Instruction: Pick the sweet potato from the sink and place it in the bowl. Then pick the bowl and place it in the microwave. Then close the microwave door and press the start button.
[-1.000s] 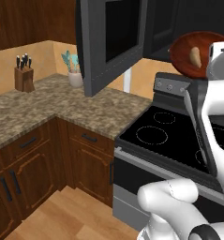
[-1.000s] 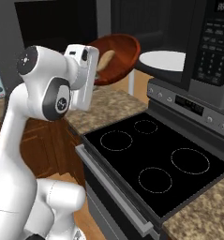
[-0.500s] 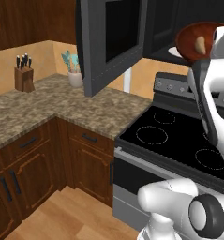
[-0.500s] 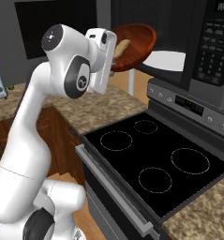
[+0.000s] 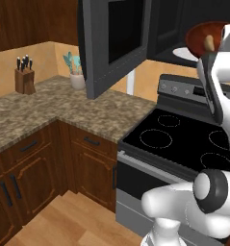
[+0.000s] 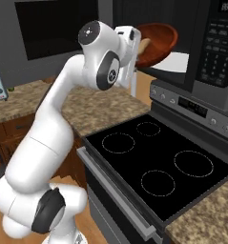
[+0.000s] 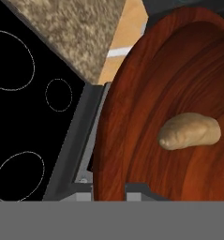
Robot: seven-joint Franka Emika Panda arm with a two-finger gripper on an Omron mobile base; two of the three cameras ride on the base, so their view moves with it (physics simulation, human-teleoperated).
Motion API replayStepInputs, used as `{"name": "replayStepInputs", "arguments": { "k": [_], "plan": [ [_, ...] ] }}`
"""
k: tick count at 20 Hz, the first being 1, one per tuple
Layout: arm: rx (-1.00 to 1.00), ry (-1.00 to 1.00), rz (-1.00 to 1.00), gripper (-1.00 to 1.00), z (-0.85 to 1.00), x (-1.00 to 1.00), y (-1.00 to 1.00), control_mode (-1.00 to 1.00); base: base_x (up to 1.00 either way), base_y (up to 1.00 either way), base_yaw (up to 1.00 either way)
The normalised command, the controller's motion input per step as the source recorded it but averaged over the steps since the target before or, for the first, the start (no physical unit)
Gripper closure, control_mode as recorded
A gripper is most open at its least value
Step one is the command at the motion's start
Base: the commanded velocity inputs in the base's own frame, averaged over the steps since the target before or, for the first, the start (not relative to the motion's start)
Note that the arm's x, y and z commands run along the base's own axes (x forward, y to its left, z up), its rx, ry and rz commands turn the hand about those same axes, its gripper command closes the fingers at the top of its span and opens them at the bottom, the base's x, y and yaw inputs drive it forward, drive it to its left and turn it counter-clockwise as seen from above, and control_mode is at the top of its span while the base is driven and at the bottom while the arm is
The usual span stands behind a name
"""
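Reddish-brown wooden round bowl (image 7: 146, 108) is pinched at its near rim by my two-finger pincer (image 7: 108, 190); the jaws sit narrow, clamped on the rim edge, one dark fingertip (image 7: 83, 187) outside the wall and the other inside. In the hand view the bowl rises right from my fingertips and spreads up and to the right. Pale tan tapered sweet potato (image 7: 189, 131) lies inside the bowl, on the inner wall, off to the right of my pincer and apart from it, not touching the fingers.

From the right base view, I hold the bowl (image 6: 156, 44) raised at the mouth of the black over-range microwave (image 6: 215, 43), just over the near edge of its white round turntable plate (image 6: 180, 62); I cannot tell if it touches the plate. The sweet potato (image 6: 143, 46) peeks out at the bowl's left side next to my hand. In the left base view the bowl (image 5: 205, 38) sits high by my wrist, with the potato (image 5: 209, 42) showing against it and the plate (image 5: 186, 54) below-left.

Large black microwave door (image 5: 114, 43) with dark window hangs swung wide open to the left. Black glass-top stove (image 6: 158, 157) with ring burners lies below the bowl, speckled granite counter (image 5: 49, 108) beside it.
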Motion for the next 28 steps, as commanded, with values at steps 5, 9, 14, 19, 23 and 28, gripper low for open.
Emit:
{"name": "replayStepInputs", "arguments": {
  "k": [5, 9, 14, 19, 23, 28],
  "plan": [
    [0.04, 0.08, 0.00, 1.00, 0.00, 0.62, -0.23, -1.00, 0.00, 0.00, 0.00],
    [0.06, 0.02, 0.00, 1.00, 0.00, 0.52, -0.21, -1.00, 0.00, 0.00, 0.00],
    [0.01, 0.05, 0.00, 1.00, 0.00, 0.48, -0.18, -1.00, 0.00, 0.00, 0.00],
    [0.00, 0.06, 0.00, 1.00, -0.12, 0.40, -0.21, -1.00, 0.00, 0.00, 0.00],
    [0.00, 0.00, 0.01, 1.00, -0.30, 0.20, -0.36, -1.00, 0.00, 0.00, 0.00],
    [0.00, 0.00, 0.00, 1.00, -0.23, 0.22, -0.20, -1.00, 0.00, 0.00, 0.00]
  ]
}}
